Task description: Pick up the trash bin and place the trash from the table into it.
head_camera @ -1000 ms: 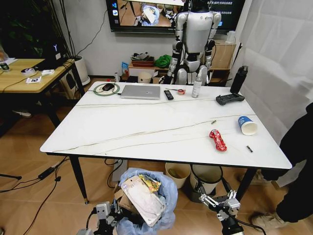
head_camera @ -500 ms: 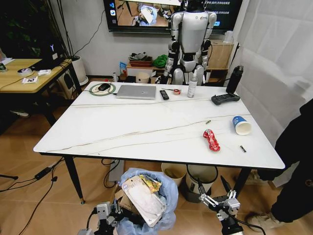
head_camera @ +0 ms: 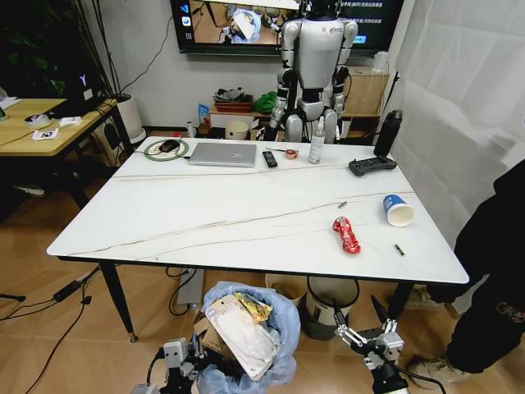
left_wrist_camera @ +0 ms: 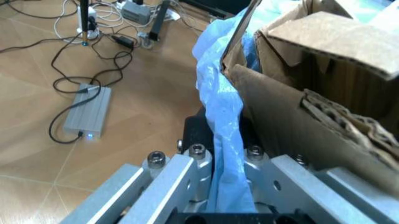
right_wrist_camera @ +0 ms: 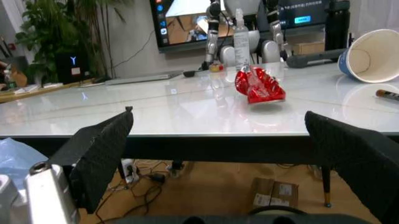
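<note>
The trash bin [head_camera: 246, 328], lined with a blue bag and holding cardboard [left_wrist_camera: 311, 116] and wrappers, hangs low in front of the table [head_camera: 205, 222]. My left gripper [head_camera: 182, 359] is shut on the bin's bag-covered rim [left_wrist_camera: 225, 154]. To the bin's right, my right gripper [head_camera: 369, 339] hangs open and holds nothing, below the table edge. A crushed red can [head_camera: 345, 234] [right_wrist_camera: 259, 86], a blue-white paper cup [head_camera: 398, 210] [right_wrist_camera: 371, 56] on its side and a small dark scrap [head_camera: 399, 249] lie on the table's right part.
A laptop [head_camera: 224, 153], remote [head_camera: 269, 158], controller [head_camera: 367, 166] and bottles [head_camera: 317, 146] line the table's far edge. A cream bin [head_camera: 289, 287] and a grey bin [head_camera: 332, 300] stand under it. A person [head_camera: 492, 279] stands at the right. Cables and a power box [left_wrist_camera: 87, 114] lie on the floor.
The whole picture has shifted: the table now sits further left in the head view, so the camera has moved. Both grippers and the held bin keep their places.
</note>
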